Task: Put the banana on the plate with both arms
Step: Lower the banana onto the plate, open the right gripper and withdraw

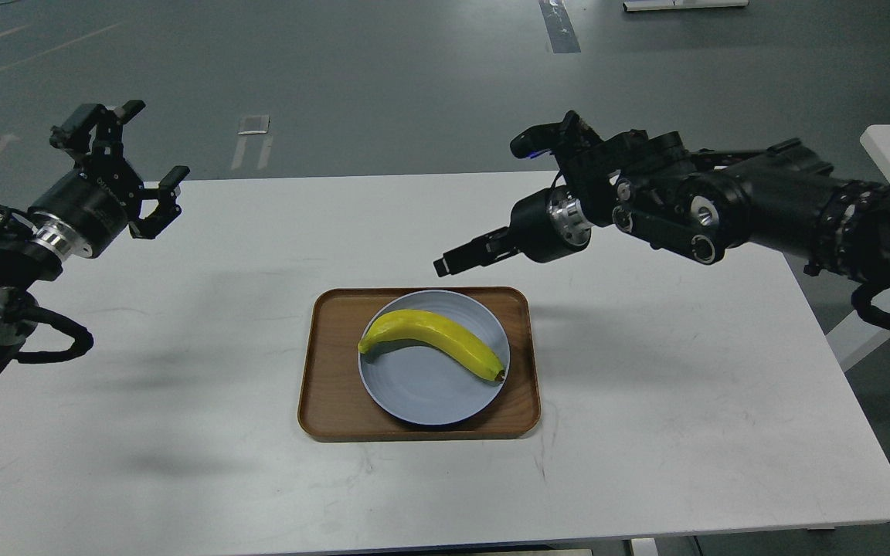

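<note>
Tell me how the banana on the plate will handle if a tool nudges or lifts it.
The banana looks firm and smooth-skinned, so it would likely lift as one stiff piece. Its curved body may rock or pivot on the smooth plate when pushed. The yellow skin probably bruises under hard pinching.

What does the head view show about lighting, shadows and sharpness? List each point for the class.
Head view: light is even and diffuse; soft grey shadows of both arms lie on the white table; the wooden tray casts a faint shadow to its right; the banana throws a thin shadow on the plate; no strong glare; everything looks sharp, without motion blur.
</note>
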